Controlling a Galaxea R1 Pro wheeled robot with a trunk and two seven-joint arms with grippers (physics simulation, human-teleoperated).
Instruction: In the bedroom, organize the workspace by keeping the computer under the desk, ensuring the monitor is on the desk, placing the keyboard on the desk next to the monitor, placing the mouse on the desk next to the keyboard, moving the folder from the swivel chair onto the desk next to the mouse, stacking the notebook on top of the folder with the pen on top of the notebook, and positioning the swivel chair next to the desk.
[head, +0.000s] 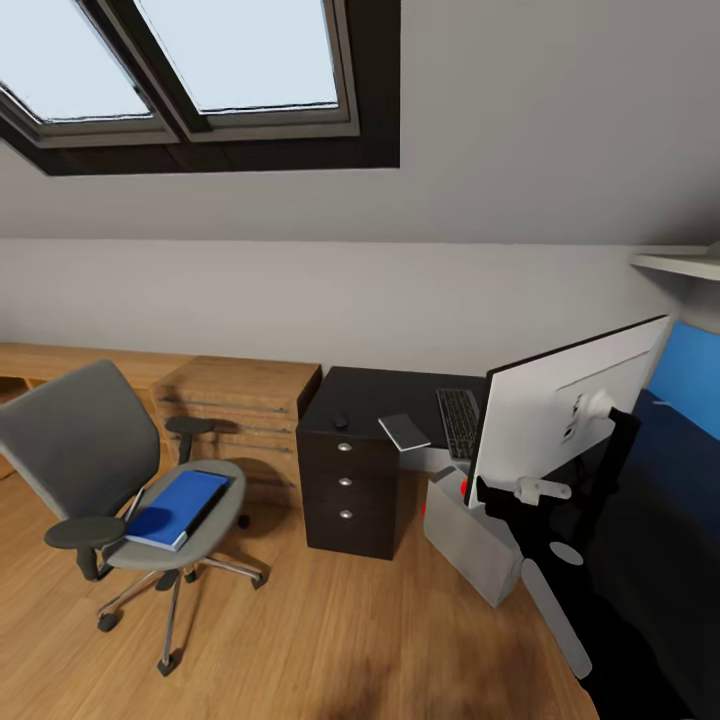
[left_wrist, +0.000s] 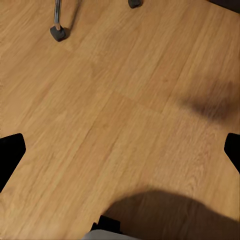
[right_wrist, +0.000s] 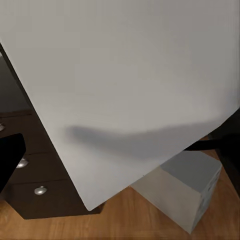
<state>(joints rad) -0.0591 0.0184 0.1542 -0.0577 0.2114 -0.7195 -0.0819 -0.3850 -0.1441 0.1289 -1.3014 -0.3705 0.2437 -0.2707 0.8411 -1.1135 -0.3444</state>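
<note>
from my head camera, the monitor (head: 560, 415) stood on the desk, above the computer (head: 475, 535) on the floor, beside the desk (head: 390, 395). my left fingers (left_wrist: 10, 155) were spread over bare floor. at my right wrist, the white panel loomed; i judged it needed no carrying, being already on the desk.

Head camera overlooks room; right wrist camera close behind monitor (right_wrist: 130, 90)
</note>
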